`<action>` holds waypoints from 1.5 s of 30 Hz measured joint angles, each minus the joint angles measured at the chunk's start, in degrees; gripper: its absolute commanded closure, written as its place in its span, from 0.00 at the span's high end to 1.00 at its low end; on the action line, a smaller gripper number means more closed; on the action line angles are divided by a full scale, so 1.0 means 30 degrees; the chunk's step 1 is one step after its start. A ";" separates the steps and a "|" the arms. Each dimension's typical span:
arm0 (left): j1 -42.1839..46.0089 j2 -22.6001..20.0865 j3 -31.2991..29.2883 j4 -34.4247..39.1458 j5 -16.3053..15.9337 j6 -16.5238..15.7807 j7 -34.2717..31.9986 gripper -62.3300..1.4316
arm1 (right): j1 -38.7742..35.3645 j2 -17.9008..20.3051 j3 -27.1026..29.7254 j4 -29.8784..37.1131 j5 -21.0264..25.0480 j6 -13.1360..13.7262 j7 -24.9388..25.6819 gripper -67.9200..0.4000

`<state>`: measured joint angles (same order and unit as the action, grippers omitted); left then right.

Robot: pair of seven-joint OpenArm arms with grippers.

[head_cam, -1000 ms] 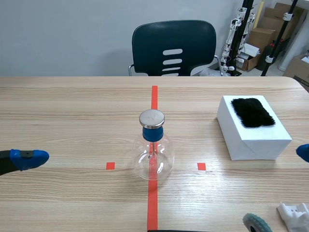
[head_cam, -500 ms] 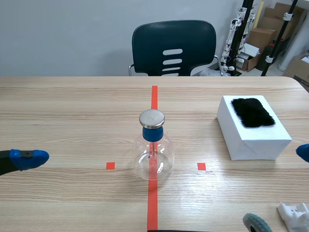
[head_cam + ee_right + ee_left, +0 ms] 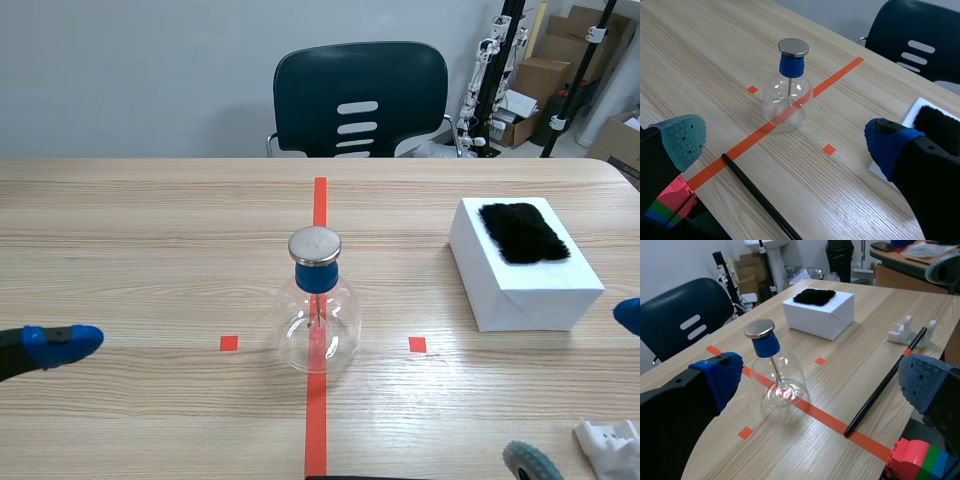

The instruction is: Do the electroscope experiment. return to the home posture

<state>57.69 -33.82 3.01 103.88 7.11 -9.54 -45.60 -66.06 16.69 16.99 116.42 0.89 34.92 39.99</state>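
Note:
The electroscope (image 3: 316,318), a clear glass flask with a blue stopper and a metal disc on top, stands on the red centre tape. A white box (image 3: 523,280) at the right carries a black fur pad (image 3: 522,232). A thin black rod (image 3: 884,383) lies on the near part of the table, also in the right wrist view (image 3: 759,197). My left gripper (image 3: 822,385) is open, the flask (image 3: 776,382) ahead of it. My right gripper (image 3: 785,142) is open too, with the flask (image 3: 787,100) ahead. Neither holds anything.
A white plastic holder (image 3: 610,445) sits at the near right, beside the rod's end (image 3: 910,332). A coloured toy block (image 3: 912,466) shows under each wrist camera. A dark chair (image 3: 360,100) stands beyond the table's far edge. Boxes and stands fill the back right.
The left gripper's blue pad has shifted slightly. The flask, box and right arm have not moved.

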 measured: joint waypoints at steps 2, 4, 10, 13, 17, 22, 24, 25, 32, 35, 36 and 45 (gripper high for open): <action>0.0211 0.0619 0.0000 0.0000 0.0510 0.0146 -0.0015 1.00 | 0.0000 0.0000 0.0000 0.0000 -0.0007 0.0007 0.0007 1.00; 0.0488 0.1115 0.0000 0.0000 0.0634 0.0415 -0.0175 1.00 | 0.0000 0.0000 0.0000 0.0000 -0.0007 0.0000 0.0000 1.00; 0.0729 0.1596 0.0000 0.0000 0.0641 0.0481 -0.1013 1.00 | 0.0000 0.0000 0.0000 0.0000 -0.0007 0.0007 0.0000 1.00; 0.0721 0.1596 0.0000 0.0000 0.0641 0.0481 -0.1013 1.00 | 0.0000 0.0000 0.0000 0.0000 -0.0007 0.0007 0.0000 1.00; 0.0721 0.1588 -0.0138 0.0000 0.0641 0.0481 -0.1013 1.00 | 0.0000 0.0000 0.0000 0.0000 -0.0007 0.0007 0.0000 1.00; 0.0721 0.1588 -0.0138 0.0000 0.0634 0.0481 -0.1013 1.00 | 0.0000 0.0000 0.0000 0.0000 -0.0007 0.0007 0.0000 1.00; 0.0721 0.1588 -0.0138 0.0000 0.0634 0.0481 -0.1013 1.00 | 0.0000 0.0000 0.0000 0.0000 -0.0007 0.0007 0.0000 1.00; 0.0721 0.1588 -0.0138 0.0000 0.0634 0.0481 -0.1013 1.00 | 0.0000 0.0000 0.0000 0.0000 -0.0007 0.0007 0.0000 1.00; 0.0721 0.1588 -0.0138 0.0000 0.0634 0.0481 -0.1013 1.00 | 0.0000 0.0000 0.0000 0.0000 -0.0007 0.0007 0.0000 1.00; 0.0721 0.1588 -0.0138 0.0000 0.0634 0.0481 -0.1013 1.00 | 0.0000 0.0000 0.0000 0.0000 -0.0007 0.0007 0.0000 1.00; 0.0721 0.1588 -0.0138 0.0000 0.0634 0.0481 -0.1013 1.00 | 0.0000 0.0000 0.0000 0.0000 -0.0007 0.0007 0.0000 1.00; 0.0721 0.1588 -0.0138 0.0000 0.0634 0.0481 -0.1013 1.00 | 0.0000 0.0000 0.0000 0.0000 -0.0007 0.0007 0.0000 1.00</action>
<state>59.86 -29.06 2.59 103.88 9.02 -8.10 -48.64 -66.06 16.69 16.99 116.42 0.86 34.94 39.99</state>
